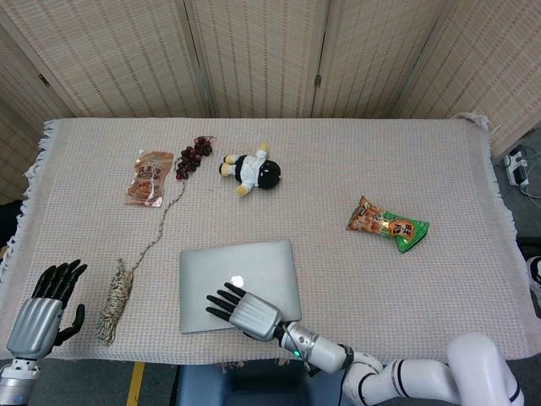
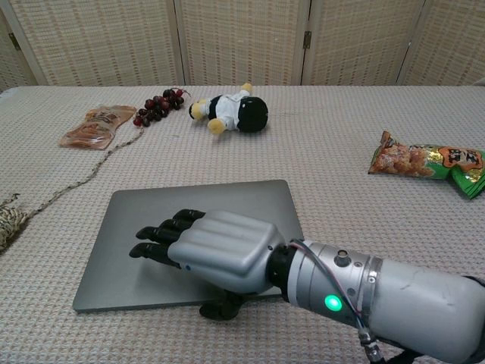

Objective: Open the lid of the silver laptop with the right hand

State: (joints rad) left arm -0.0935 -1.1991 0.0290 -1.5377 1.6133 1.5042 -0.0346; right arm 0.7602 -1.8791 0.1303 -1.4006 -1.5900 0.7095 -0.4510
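The silver laptop (image 1: 239, 275) (image 2: 197, 220) lies closed and flat near the table's front edge. My right hand (image 1: 242, 309) (image 2: 204, 250) hovers low over its front half, fingers stretched out toward the left and apart, palm down, holding nothing. Its thumb (image 2: 220, 308) hangs down at the laptop's front edge. Whether the hand touches the lid cannot be told. My left hand (image 1: 44, 309) shows only in the head view, at the table's front left corner, fingers extended upward and empty.
A bundle of twine (image 1: 117, 300) lies left of the laptop, its cord running back to a snack packet (image 1: 149, 177) and grapes (image 1: 193, 156). A plush toy (image 1: 251, 169) lies behind the laptop. A green and orange snack bag (image 1: 387, 224) lies to the right.
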